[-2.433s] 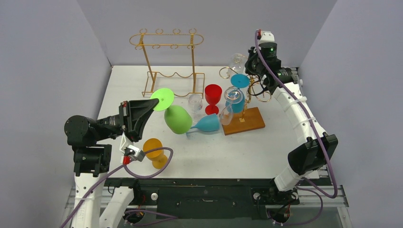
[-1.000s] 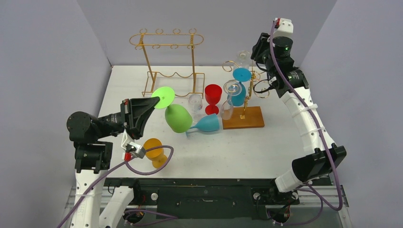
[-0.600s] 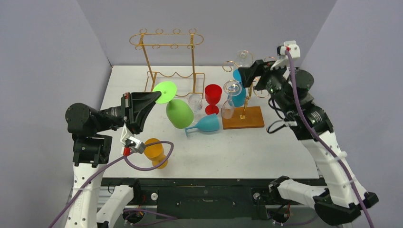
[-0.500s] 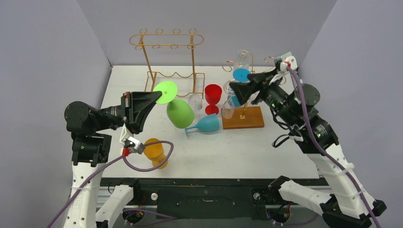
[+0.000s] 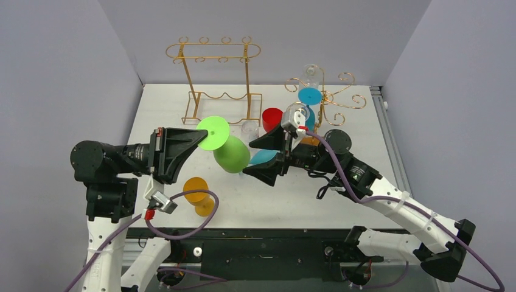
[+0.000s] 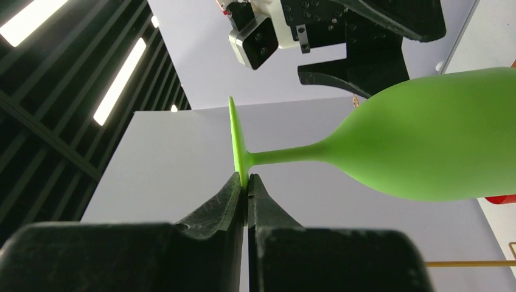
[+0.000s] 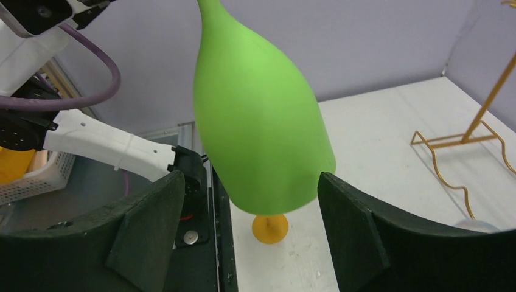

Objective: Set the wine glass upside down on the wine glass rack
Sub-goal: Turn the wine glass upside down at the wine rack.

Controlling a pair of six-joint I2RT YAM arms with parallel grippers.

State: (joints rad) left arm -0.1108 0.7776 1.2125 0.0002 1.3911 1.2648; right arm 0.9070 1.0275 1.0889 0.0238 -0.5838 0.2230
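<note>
The wine glass point(image 5: 230, 152) hangs above the bench point(image 5: 341, 201). At its left, the left pincer point(image 5: 202, 136) nips the foot's rim. At its right, the right pincer point(image 5: 246, 159) stands open just short of the bowl. Behind the glass stands the rack point(image 5: 213, 58). In front of it, a toppled glass point(image 5: 198, 193) lies on the bench.

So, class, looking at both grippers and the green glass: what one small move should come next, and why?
Probably bring the open right gripper on to the bowl of the green glass, to close on it. Its jaws stand open just short of the bowl, while the left gripper pinches only the thin edge of the foot; a firmer second hold seems needed.
</note>
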